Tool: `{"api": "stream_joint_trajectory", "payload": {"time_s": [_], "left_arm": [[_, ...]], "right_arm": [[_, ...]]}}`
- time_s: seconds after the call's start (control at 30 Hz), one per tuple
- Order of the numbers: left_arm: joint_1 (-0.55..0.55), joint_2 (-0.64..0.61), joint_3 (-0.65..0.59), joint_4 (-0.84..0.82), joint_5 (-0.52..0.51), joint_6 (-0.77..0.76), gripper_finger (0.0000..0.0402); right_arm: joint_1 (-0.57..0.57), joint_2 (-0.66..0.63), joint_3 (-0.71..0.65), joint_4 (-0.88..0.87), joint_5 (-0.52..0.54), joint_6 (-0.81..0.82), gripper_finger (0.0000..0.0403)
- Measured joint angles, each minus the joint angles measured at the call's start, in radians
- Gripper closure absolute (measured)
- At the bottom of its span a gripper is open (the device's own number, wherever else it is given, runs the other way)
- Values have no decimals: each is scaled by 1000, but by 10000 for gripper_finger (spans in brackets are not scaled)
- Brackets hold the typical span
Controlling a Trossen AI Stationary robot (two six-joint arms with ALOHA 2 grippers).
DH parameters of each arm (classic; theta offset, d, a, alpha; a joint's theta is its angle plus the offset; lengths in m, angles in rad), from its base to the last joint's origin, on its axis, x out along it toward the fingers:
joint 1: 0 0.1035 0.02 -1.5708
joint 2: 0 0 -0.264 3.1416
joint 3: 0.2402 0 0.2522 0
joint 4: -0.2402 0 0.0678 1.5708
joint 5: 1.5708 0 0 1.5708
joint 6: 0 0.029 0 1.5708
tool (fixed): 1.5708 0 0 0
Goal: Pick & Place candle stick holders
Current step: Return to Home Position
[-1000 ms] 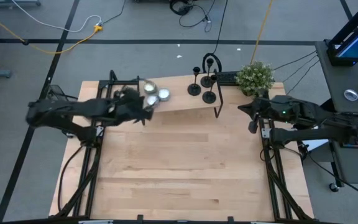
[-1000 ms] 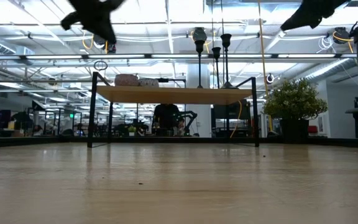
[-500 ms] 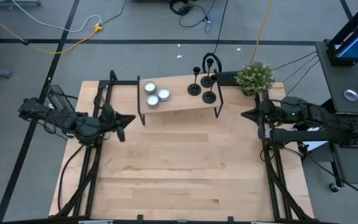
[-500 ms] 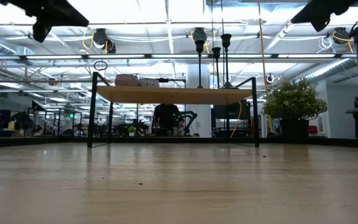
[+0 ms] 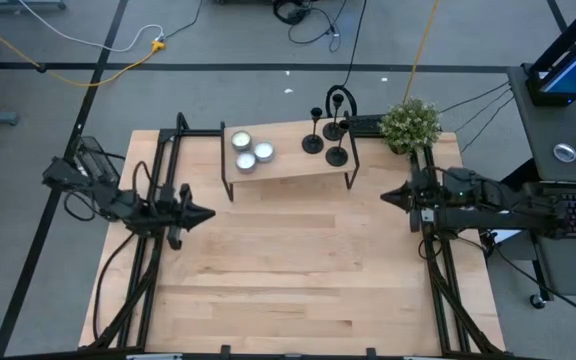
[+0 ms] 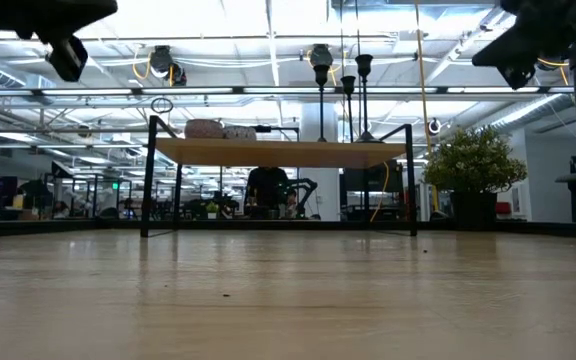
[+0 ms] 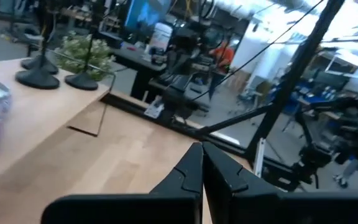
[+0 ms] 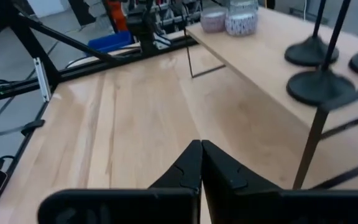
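Big wooden table (image 5: 298,280). At its far edge, a small shelf (image 5: 288,165). Over the table's left side, the left gripper (image 5: 206,213), fingers pressed together, holding nothing. Over the right side, the right gripper (image 5: 386,197), fingers together too, holding nothing. On the shelf's right end, three black candle stick holders (image 5: 313,143), all upright. On its left end, three little candles (image 5: 249,150).

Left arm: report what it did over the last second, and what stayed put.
The left gripper has pulled back from over the three candles on the shelf to the left edge of the table, fingers shut and empty. The right gripper shifted only slightly at the right edge, also shut. The candles and the three candle stick holders on the shelf stayed put.
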Motion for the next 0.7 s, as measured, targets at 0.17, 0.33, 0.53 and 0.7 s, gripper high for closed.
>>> {"api": "stream_joint_trajectory", "payload": {"time_s": [0.17, 0.33, 0.53, 0.7], "left_arm": [[29, 1, -115, 145, 51, 5, 394], [111, 0, -141, 142, 72, 24, 394], [265, -96, -140, 36, 204, 78, 398], [371, -270, -140, -139, 352, 10, 389]], "right_arm": [[0, -51, -62, 9, -4, 48, 403], [0, -113, -107, 63, -22, 51, 403], [0, -204, -107, 45, 9, 44, 403], [-1, -270, -107, -41, 9, 105, 403]]}}
